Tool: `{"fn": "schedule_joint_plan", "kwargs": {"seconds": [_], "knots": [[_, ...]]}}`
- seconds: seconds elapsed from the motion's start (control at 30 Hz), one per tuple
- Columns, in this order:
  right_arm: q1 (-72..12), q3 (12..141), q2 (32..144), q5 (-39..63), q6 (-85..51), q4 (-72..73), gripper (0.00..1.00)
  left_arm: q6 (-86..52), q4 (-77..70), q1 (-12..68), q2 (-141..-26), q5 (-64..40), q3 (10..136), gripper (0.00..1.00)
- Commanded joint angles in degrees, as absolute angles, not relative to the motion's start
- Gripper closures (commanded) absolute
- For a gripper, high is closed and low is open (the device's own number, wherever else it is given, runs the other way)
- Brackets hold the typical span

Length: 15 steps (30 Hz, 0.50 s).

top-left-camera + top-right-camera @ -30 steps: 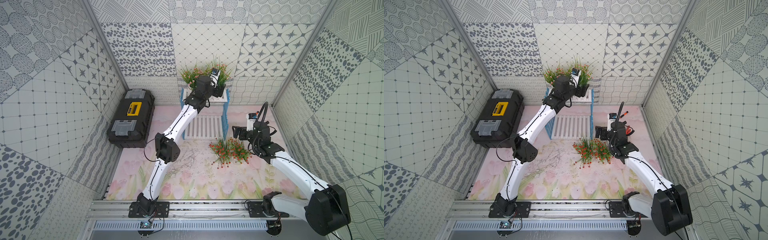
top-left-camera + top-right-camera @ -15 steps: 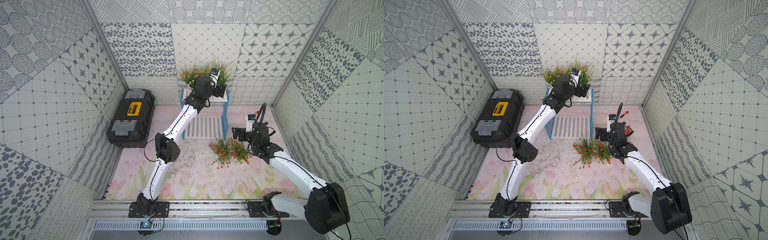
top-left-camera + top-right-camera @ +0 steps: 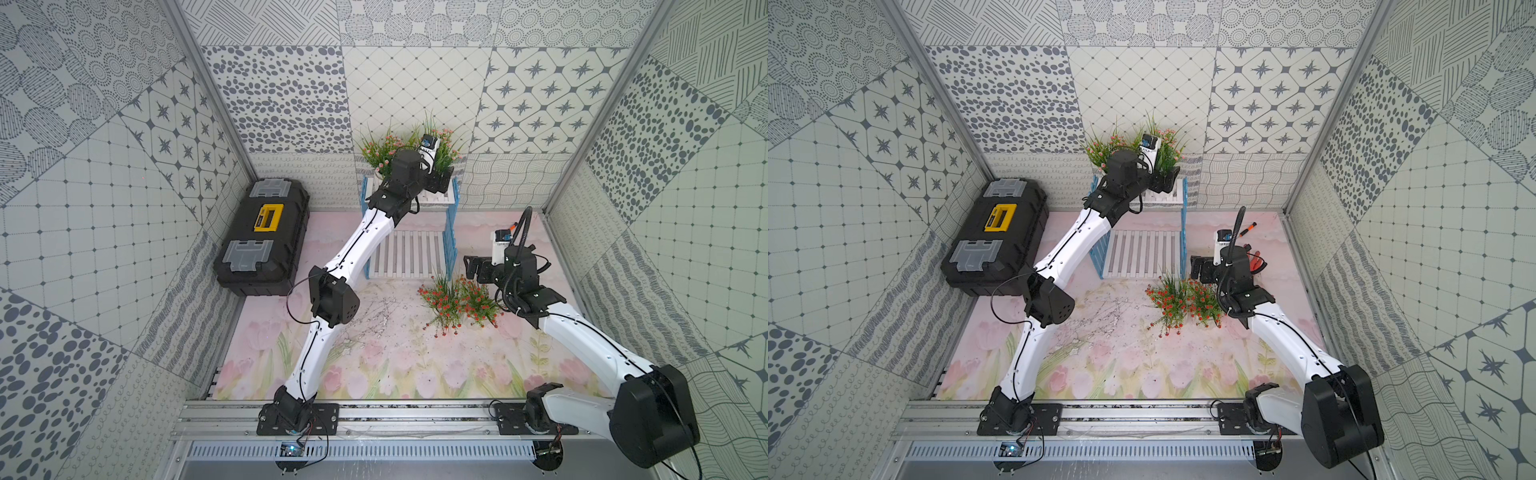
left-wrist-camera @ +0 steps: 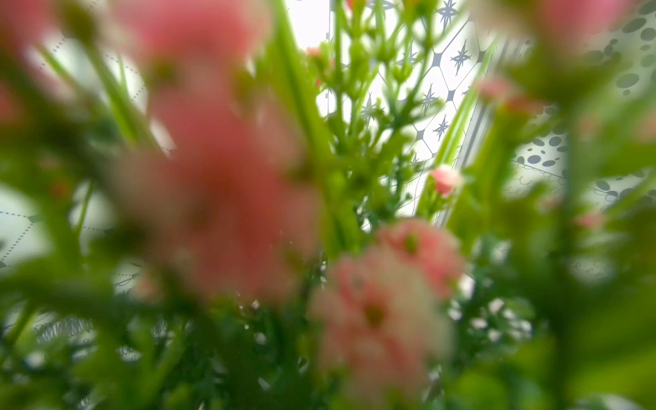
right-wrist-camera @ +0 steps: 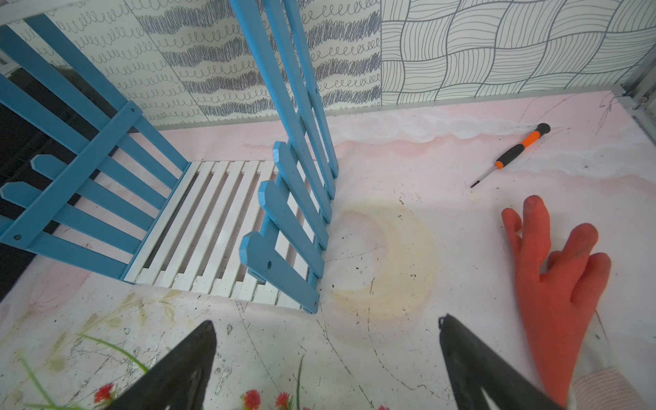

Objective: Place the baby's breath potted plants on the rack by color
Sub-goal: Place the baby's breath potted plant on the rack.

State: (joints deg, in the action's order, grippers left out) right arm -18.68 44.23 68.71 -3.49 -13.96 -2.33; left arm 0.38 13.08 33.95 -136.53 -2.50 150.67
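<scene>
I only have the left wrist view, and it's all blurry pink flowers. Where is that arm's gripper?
Observer: The left gripper is up at the top shelf of the rack, by the two pink plants standing there.
Operator: Where are the red ones?
Observer: Both red plants are down on the mat, in front of the rack.
Operator: Is the lower shelf free for them?
Observer: Yes, the lower shelf holds nothing.
</scene>
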Motion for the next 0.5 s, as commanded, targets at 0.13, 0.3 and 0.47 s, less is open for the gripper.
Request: {"fn": "schedule_joint_plan", "kwargs": {"seconds": [0.13, 0.3, 0.47], "knots": [[-18.96, 43.55, 67.16, -4.17, -14.06, -0.57, 0.02, 1.6, 9.83, 35.42, -132.41, -0.46, 146.81, 0.02], [-18.98, 43.13, 66.75, -4.31, -14.04, -0.8, 0.02, 0.61, 9.21, 35.51, -130.35, -0.78, 143.76, 0.02], [-19.03, 43.21, 67.15, -4.0, -14.28, -0.53, 0.02, 1.78, 8.52, 36.31, -127.51, -1.08, 140.45, 0.02]]}}
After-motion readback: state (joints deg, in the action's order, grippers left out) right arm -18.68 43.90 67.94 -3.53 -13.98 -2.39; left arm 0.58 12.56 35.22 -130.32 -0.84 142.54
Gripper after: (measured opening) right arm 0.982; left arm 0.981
